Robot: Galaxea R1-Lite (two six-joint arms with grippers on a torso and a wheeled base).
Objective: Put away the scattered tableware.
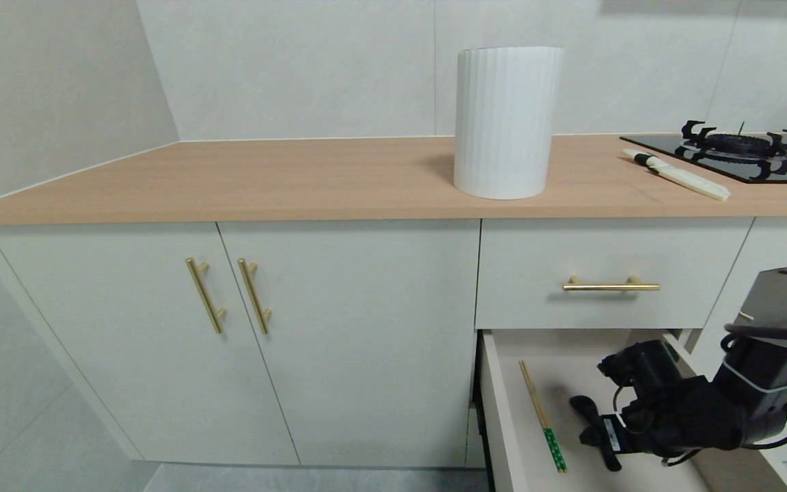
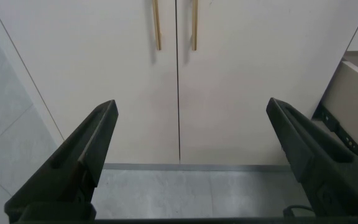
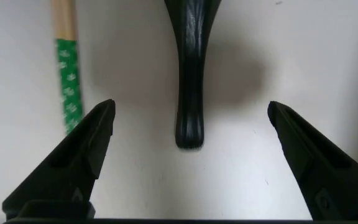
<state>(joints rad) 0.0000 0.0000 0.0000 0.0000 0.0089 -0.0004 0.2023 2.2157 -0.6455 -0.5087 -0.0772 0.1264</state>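
Black spoon lies in the open drawer beside green-tipped chopsticks. The right gripper hangs over its handle, fingers spread wide on either side and clear of it. Left gripper faces the cabinet doors, fingers also apart; what looks like a sheathed knife sits on the wooden counter by the hob.

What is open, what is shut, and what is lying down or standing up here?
Lower drawer: pulled open.
Upper drawer: shut.
Cabinet doors: both shut.
Chopsticks: lying flat in the lower drawer.
Black spoon: lying in the lower drawer, ungripped.
White ribbed canister: standing upright on the counter.
White utensil: lying on the counter by the stove.
Left gripper: fingers open, empty.
Right gripper: fingers open, over the spoon's handle.
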